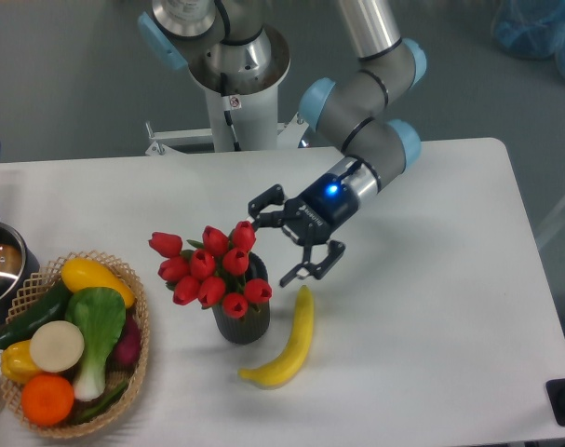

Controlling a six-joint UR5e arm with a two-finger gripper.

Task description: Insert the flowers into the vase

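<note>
The flowers (210,273) are sitting in the vase (242,321), leaning to the left. The gripper (287,237) is hanging just to the right of them with its fingers wide apart, holding nothing. The flowers look light and soft, so the stems seem the best place to hold. The red heads are hiding the stems and the vase's mouth.

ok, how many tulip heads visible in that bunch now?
10 red heads on the flowers, clustered over the vase mouth and leaning left toward the basket; the farthest left sits alone. More may hide underneath.
</note>
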